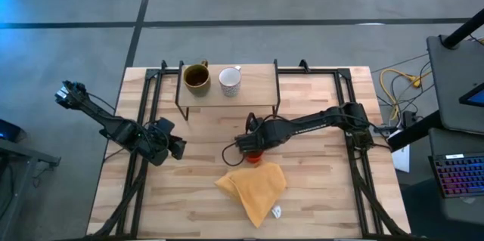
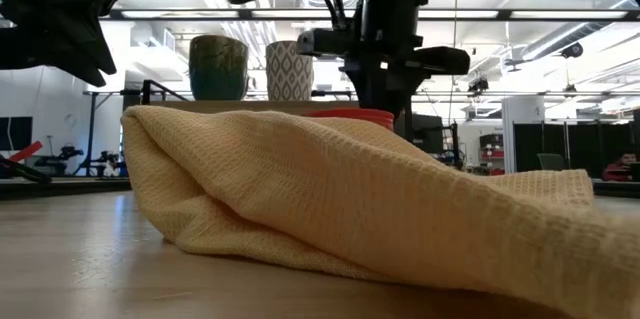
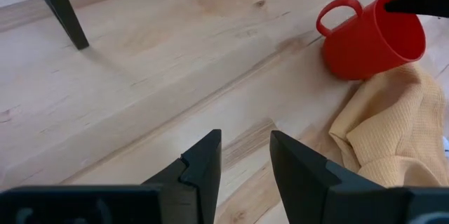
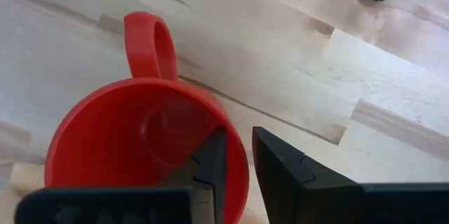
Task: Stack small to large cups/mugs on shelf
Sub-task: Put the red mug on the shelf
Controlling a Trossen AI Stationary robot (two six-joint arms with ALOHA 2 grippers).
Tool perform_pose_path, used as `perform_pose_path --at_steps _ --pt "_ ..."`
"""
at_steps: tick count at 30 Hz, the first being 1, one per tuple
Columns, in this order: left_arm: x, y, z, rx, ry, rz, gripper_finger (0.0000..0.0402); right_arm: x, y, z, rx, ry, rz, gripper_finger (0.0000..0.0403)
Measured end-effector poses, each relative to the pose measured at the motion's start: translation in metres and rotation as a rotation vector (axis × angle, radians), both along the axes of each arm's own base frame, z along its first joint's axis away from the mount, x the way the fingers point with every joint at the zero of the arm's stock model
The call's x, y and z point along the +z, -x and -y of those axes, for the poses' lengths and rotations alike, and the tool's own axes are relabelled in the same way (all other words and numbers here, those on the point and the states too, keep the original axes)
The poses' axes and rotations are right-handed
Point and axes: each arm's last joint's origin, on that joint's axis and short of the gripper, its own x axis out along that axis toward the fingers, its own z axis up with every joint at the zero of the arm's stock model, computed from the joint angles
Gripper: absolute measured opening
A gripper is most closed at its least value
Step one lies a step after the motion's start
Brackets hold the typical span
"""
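At centre frame in the high view, the right gripper point(image 4: 235, 164) straddles the rim of the red mug point(image 4: 140, 147), one finger inside, beside the yellow cloth point(image 1: 253, 184). A thin rim grip could slip, tipping the mug as it rises toward the shelf point(image 1: 257, 82). The left gripper point(image 3: 242, 164), lower left, is slightly parted and empty; no writing is readable.

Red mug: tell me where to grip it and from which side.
Grip the rim of the red mug about a quarter turn from its handle, coming from above: it sits mouth-up and slightly tipped against the cloth. The right gripper already straddles that wall, one finger inside.
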Motion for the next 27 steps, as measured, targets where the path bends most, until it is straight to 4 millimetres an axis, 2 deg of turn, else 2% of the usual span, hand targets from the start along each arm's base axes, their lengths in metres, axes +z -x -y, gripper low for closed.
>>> perform_pose_path --at_steps 12,20,24,27 --pt "0.0 0.0 0.0 0.008 -0.014 0.008 0.0109 -0.002 0.0 0.001 0.029 -0.014 -0.015 0.0091" --pt "0.0 0.0 0.0 0.003 -0.018 0.006 0.0109 0.0 0.001 0.004 0.032 -0.023 -0.027 0.0041" --pt "0.0 0.0 0.0 0.003 -0.018 0.006 0.0109 0.009 0.003 0.006 0.03 -0.018 -0.055 0.0015" --pt "0.0 0.0 0.0 0.002 -0.018 0.006 0.0109 0.018 0.006 0.009 0.03 -0.011 -0.089 0.0011"
